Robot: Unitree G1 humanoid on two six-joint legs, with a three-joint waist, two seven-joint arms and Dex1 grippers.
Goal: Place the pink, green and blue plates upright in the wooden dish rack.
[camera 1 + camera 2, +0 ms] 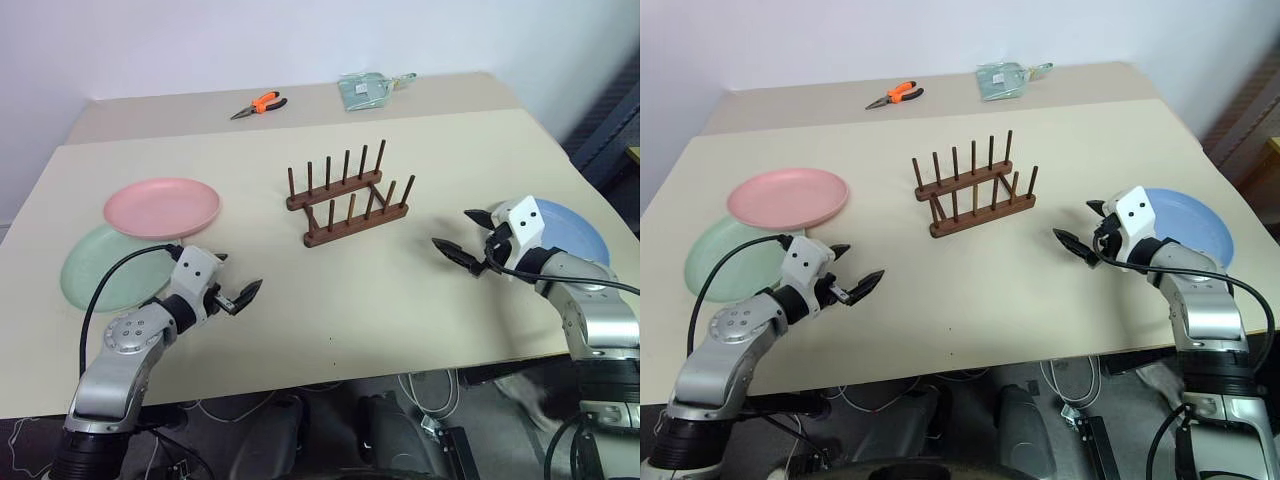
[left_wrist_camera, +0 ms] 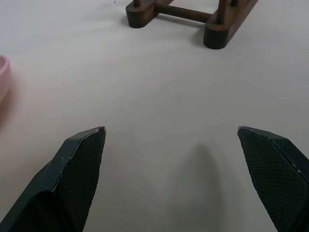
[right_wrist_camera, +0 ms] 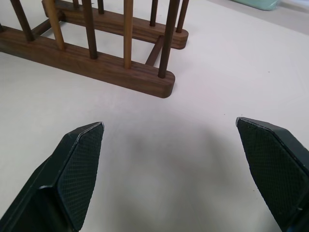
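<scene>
Left eye view is showing both arms hovering low over the table [image 1: 330, 320], with no plate yet in the wooden dish rack [image 1: 347, 196]. The left gripper [image 1: 237, 287] is holding its fingers wide apart and empty; the pink plate [image 1: 162, 206] is lying just behind and outside it, overlapping the green plate [image 1: 95, 275], which is sitting beside that arm's wrist. The right gripper [image 1: 468, 240] is likewise spread and gripping nothing, with the blue plate [image 1: 585, 232] lying flat right behind it, partly under the wrist. The rack is standing ahead of both grippers, between them and well apart from each. Judging by this, the first pick is still pending — the nearer gripper should be sliding one finger under a plate's raised rim, pinching the edge firmly, then tilting the plate upright before lowering it between two pegs.
</scene>
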